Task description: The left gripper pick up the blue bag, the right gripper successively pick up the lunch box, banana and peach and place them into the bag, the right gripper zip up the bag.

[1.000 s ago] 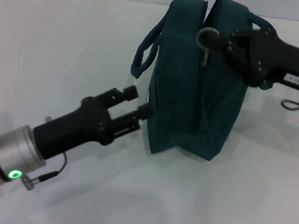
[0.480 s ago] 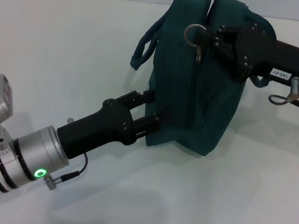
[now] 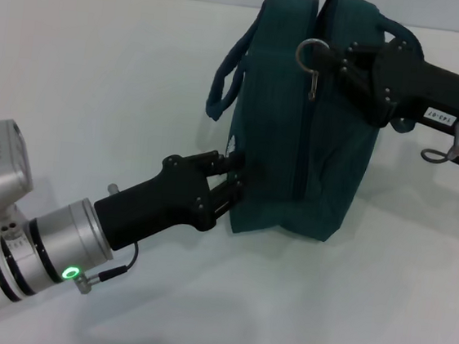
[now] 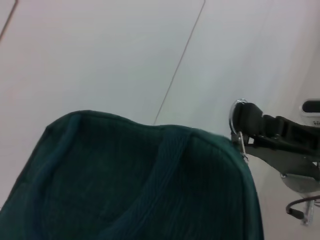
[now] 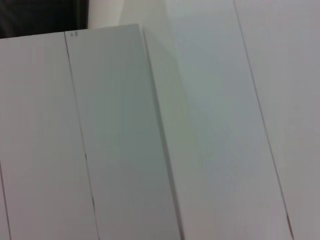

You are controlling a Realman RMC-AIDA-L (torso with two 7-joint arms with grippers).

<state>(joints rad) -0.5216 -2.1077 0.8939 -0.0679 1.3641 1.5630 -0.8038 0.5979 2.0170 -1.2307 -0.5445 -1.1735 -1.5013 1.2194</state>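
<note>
The blue bag (image 3: 299, 138) stands upright on the white table, its zipper running down the side that faces me. My left gripper (image 3: 235, 177) reaches in low from the left, closing on the bag's lower side edge. At the top of the bag, my right gripper (image 3: 333, 61) is shut on the zipper's round ring pull (image 3: 309, 52). The left wrist view looks over the bag (image 4: 125, 190) and one handle strap (image 4: 162, 165) to the right gripper (image 4: 245, 125) and the ring (image 4: 234, 114). The lunch box, banana and peach are out of view.
One loop handle (image 3: 223, 77) hangs off the bag's left side, another sits behind the right arm. A cable loop (image 3: 441, 155) dangles under the right wrist. The white table (image 3: 101, 68) spreads around the bag. The right wrist view shows only pale panels.
The left gripper moved in onto the bag's lower side and its fingers started closing on it. The right gripper, holding the ring, swung left and then back right. The bag stayed upright.
</note>
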